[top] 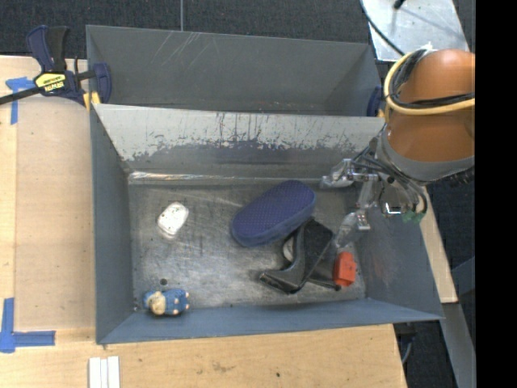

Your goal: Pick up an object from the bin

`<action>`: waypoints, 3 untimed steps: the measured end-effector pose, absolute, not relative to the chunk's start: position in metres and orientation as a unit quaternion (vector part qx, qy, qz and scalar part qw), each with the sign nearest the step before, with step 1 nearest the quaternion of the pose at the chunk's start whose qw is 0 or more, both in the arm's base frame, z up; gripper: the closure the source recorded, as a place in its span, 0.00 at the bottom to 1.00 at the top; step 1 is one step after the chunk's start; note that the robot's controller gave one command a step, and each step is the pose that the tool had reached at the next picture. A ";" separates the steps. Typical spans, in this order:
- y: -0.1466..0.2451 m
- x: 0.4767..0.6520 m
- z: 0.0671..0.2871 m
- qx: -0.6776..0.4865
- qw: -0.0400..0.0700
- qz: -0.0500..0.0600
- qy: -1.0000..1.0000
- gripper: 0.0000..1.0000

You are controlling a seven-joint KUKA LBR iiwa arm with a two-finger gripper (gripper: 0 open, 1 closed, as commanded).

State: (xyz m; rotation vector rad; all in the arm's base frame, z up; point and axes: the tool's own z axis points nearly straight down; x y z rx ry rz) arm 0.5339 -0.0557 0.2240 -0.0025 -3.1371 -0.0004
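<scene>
My gripper (346, 200) hangs over the right side of the bin, open, with nothing between its fingers. One fingertip (333, 179) is near the back wall and the other (354, 223) points down at the floor. Just left of it lies a dark blue oval pad (272, 212), tilted up to the right. Directly below the lower fingertip lies a black angular tool (303, 263) with a small red-orange part (346, 269) at its right end. The pad's lower edge overlaps the black tool's top.
A small white crumpled object (173, 219) lies at the left of the bin floor. A little blue and yellow toy figure (166, 301) sits in the front left corner. The arm's orange dome rises above the bin's right wall.
</scene>
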 end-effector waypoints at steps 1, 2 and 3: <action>-0.010 0.581 0.103 -0.062 -0.003 -0.003 -0.998 0.00; -0.013 0.581 0.106 -0.061 -0.007 -0.001 -0.998 1.00; 0.010 0.590 0.269 0.024 -0.007 0.000 -1.000 1.00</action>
